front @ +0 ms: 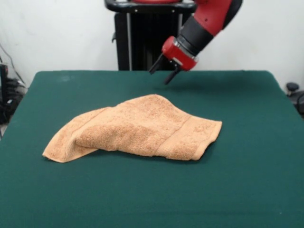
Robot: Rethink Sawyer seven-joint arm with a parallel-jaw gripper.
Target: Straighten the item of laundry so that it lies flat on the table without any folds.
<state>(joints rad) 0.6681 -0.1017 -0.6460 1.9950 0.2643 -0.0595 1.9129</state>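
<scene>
Empty pincer [162,71] hangs parted above the folded towel [135,129] on the table [247,180].

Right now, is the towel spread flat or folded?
Folded: the towel lies doubled over on the table, its left layer rolled under.

The arm slants in from the upper right, red link first, then a black wrist section, then a red collar right behind the claw [163,71]. The claw angles down and to the left, its two dark fingers [155,65] spread apart, nothing between them, hanging in the air, touching nothing.
</scene>
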